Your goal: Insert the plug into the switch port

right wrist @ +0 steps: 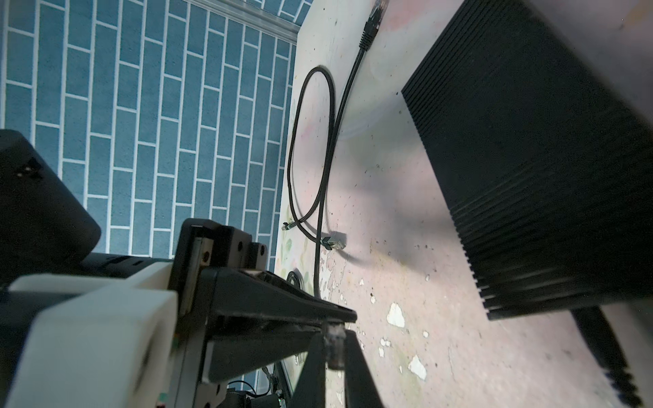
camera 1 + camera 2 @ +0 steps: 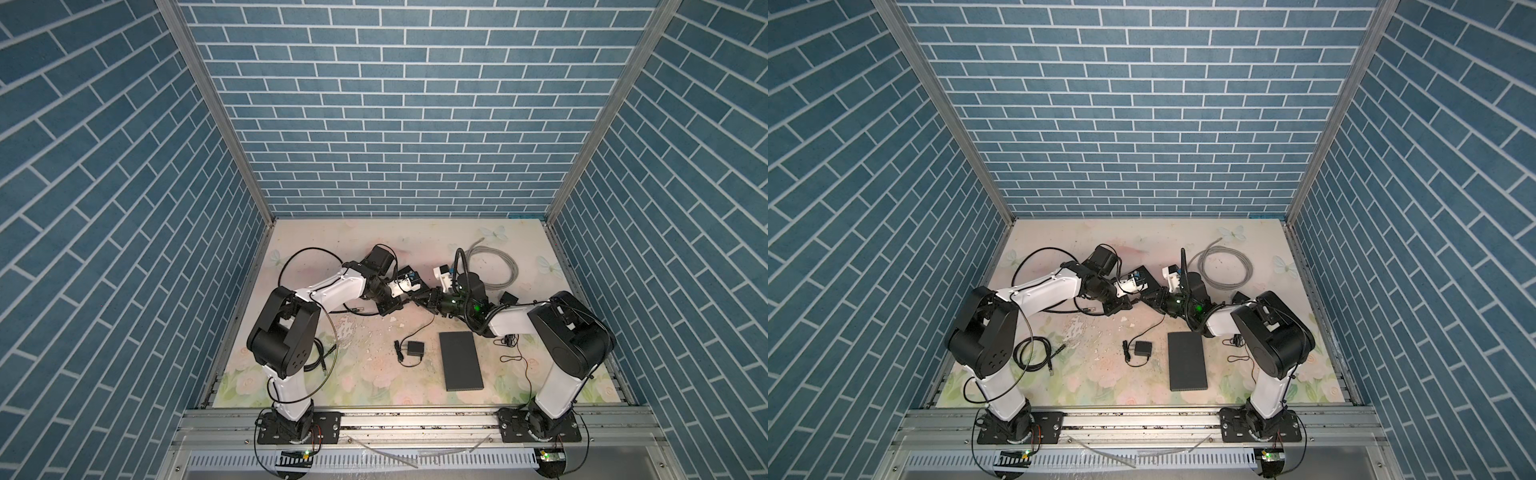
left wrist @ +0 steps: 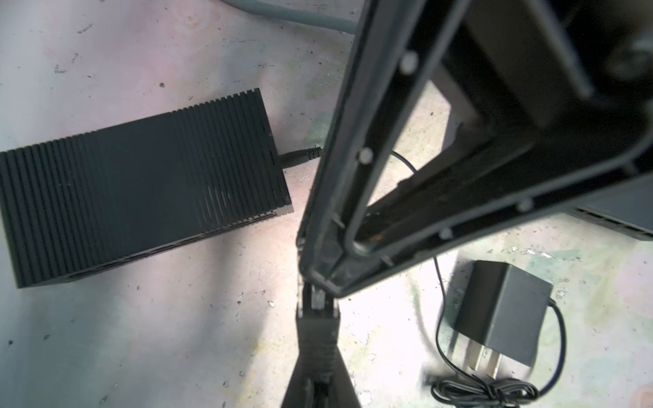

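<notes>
Both top views are evenly lit from overhead and sharp, with strong wide-angle bend: the walls flare toward the frame edges. The tabletop (image 2: 374,232) is pale at its far edge, and the arms throw soft shadows.

Left wrist view: a white glare patch lies on the tabletop beside the plug (image 3: 318,300), which is soft. The right gripper (image 3: 323,279) is close up, dark and out of focus. The switch (image 3: 141,183) is sharp and underexposed, with a soft shadow alongside it.

Right wrist view: the switch is near black and smeared at the picture's edge. The plug and the white housing (image 1: 88,335) are blurred; the wall tiles are crisp.
</notes>
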`<action>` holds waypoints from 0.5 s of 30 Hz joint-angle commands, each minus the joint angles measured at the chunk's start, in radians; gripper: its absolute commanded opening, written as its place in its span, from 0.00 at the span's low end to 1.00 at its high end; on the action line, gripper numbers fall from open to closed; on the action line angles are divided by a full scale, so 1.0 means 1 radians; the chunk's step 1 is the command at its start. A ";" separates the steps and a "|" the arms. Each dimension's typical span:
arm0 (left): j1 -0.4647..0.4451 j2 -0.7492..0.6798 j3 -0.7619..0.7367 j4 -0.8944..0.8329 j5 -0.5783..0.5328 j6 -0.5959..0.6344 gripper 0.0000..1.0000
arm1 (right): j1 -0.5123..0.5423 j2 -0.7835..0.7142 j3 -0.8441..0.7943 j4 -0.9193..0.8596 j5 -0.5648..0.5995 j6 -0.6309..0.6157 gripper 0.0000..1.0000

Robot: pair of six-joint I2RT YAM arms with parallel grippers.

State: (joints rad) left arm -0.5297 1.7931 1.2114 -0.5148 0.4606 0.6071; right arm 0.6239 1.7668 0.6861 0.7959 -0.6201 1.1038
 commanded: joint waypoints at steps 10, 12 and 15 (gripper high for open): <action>0.005 -0.086 -0.098 0.153 -0.019 -0.051 0.26 | 0.005 0.015 -0.037 0.104 0.034 0.082 0.09; 0.005 -0.080 -0.095 0.158 -0.012 -0.055 0.26 | 0.006 0.011 -0.038 0.103 0.032 0.082 0.09; 0.004 -0.071 -0.089 0.159 0.000 -0.057 0.25 | 0.006 0.004 -0.040 0.101 0.033 0.082 0.08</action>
State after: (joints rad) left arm -0.5285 1.7164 1.1233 -0.3714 0.4377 0.5617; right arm 0.6250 1.7695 0.6636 0.8604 -0.5987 1.1522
